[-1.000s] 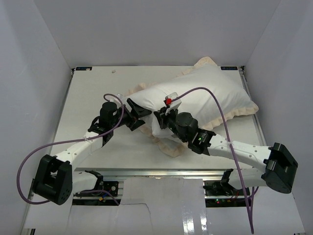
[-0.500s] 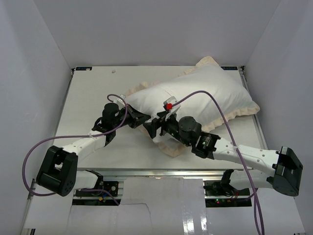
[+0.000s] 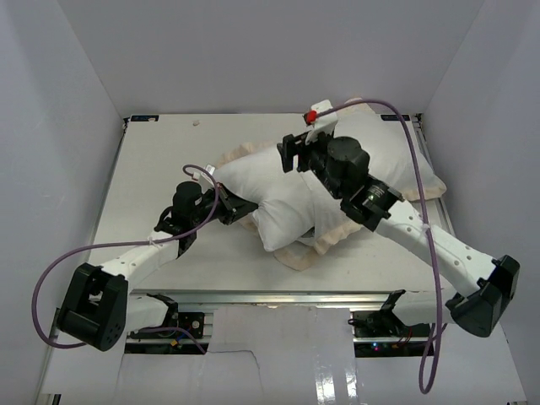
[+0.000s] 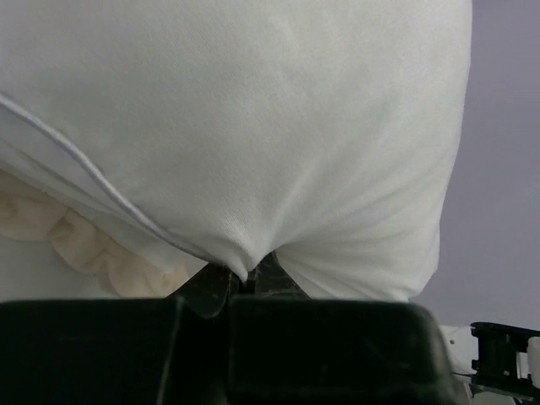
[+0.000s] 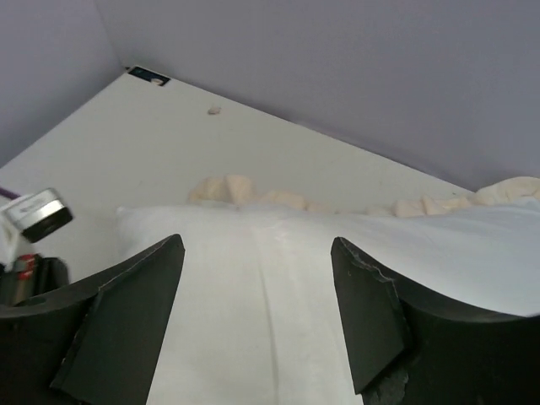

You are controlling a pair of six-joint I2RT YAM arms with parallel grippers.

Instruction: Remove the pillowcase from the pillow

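The white pillow (image 3: 287, 194) lies diagonally across the table, its near-left end bulging out. The pillowcase shows as a cream frill (image 3: 422, 192) round the far right part and under the near edge. My left gripper (image 3: 245, 211) is shut on the pillow's near-left corner. The left wrist view shows a fold of the pillow (image 4: 278, 126) pinched at my left gripper (image 4: 243, 283), with the frill (image 4: 76, 245) beneath. My right gripper (image 3: 289, 153) hangs open above the pillow's middle. In the right wrist view my right gripper (image 5: 257, 245) holds nothing, with white fabric (image 5: 278, 287) below and the frill (image 5: 245, 192) beyond.
The cream table (image 3: 160, 152) has bare surface to the left of the pillow. White walls enclose it on three sides. A small speck (image 3: 196, 122) lies near the far edge. Purple cables (image 3: 396, 126) loop off both arms.
My left gripper closed on the pillow's corner and has stayed there. My right gripper let go at the near-left end, opened, and rose toward the far side above the pillow.
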